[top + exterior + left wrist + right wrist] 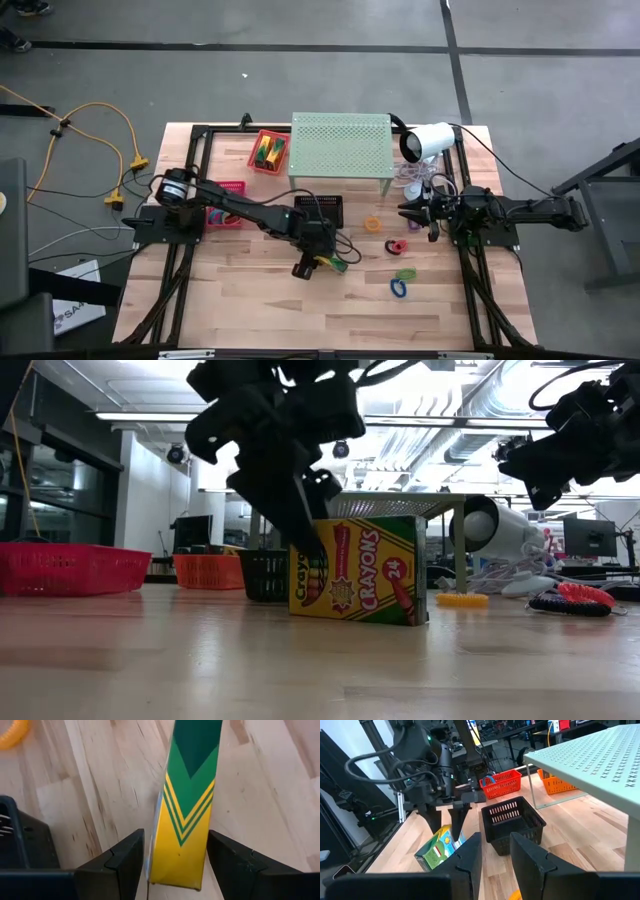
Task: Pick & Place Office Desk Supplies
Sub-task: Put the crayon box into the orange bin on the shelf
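A yellow-and-green crayon box (360, 570) stands on its long edge on the wooden table, near the middle (335, 264). My left gripper (316, 262) slants down over it, open. Its two fingers (125, 865) stand on either side of the box's narrow top end (187, 805) with thin gaps showing. Small orange (373, 224), red (396, 246), green (405, 272) and blue (399, 289) loops lie on the table to the right of the box. My right gripper (412, 212) waits level at the right side, open (495, 855), holding nothing.
A black basket (322, 208) stands just beyond the box. A pink basket (225, 205) is at the left and a red basket (268, 150) with yellow-green boxes is at the back, just left of the shelf. The pale-green perforated shelf (340, 150) and a white lamp-like device (428, 140) stand at the back.
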Tool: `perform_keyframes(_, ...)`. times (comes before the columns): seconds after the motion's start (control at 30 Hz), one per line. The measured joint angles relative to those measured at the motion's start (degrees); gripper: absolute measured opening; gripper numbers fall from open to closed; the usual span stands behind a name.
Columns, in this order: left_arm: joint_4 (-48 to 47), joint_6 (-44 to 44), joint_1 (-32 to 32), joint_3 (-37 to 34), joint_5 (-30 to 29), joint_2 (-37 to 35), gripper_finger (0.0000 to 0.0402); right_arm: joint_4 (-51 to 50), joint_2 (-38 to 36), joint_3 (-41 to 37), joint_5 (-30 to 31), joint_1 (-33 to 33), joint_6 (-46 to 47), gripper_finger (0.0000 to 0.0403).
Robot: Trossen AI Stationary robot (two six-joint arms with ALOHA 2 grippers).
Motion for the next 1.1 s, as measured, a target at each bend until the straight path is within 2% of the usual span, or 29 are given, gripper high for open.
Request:
perform_keyframes(0.6,1.0,2.0,0.0,0.0,0.1,0.5,0.0202,0.0,0.0,0.0,0.0,0.0,0.0,0.0090)
perform_keyframes(0.73,1.2,2.2,0.0,0.0,0.1,0.5,0.0179,0.0,0.0,0.0,0.0,0.0,0.0,0.0090)
perform_keyframes(0.97,1.2,2.2,0.0,0.0,1.3,0.5,0.0110,0.0,0.0,0.0,0.0,0.0,0.0,0.0090)
perform_keyframes(1.1,1.3,2.2,0.0,0.0,1.3,0.5,0.0099,0.0,0.0,0.0,0.0,0.0,0.0,0.0090)
